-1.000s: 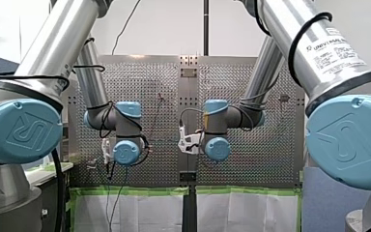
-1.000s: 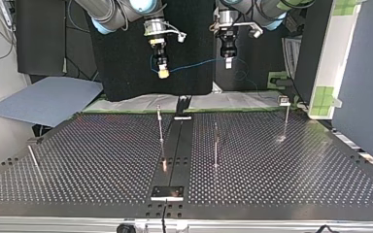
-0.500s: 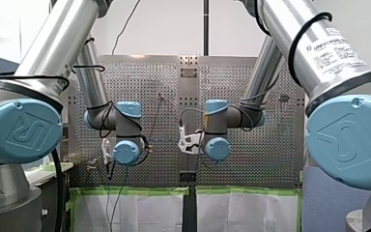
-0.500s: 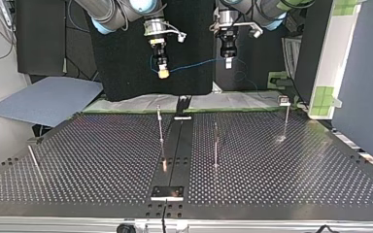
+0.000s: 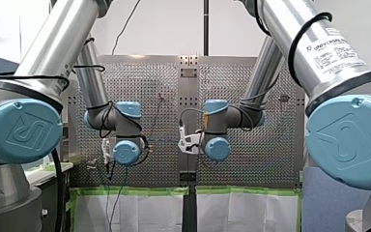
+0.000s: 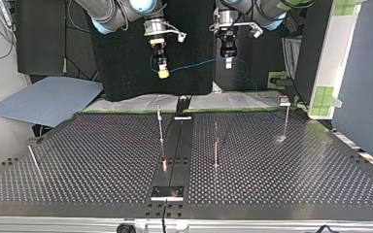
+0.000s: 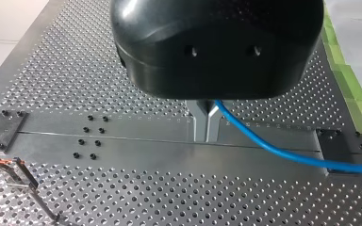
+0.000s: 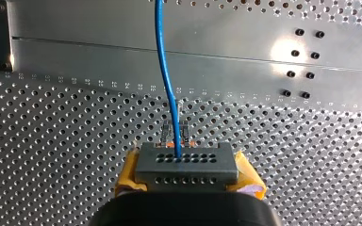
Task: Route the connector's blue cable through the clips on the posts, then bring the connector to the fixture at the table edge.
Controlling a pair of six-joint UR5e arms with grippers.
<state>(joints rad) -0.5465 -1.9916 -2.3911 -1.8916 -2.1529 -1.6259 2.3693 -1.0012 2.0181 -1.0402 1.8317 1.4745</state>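
Up above the table (image 6: 102, 160), the right arm (image 6: 111, 12) has its jaws clamped on the connector (image 8: 187, 163). The blue cable (image 7: 264, 145) runs across to the left arm (image 6: 267, 7), jaws pinched shut around it, clear of the posts (image 6: 161, 125).

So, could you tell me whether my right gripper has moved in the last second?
No: in the top view my right gripper stays put in front of the dark backdrop.

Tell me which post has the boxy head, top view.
The post furthest to that view's right; the other posts end in slim tips.
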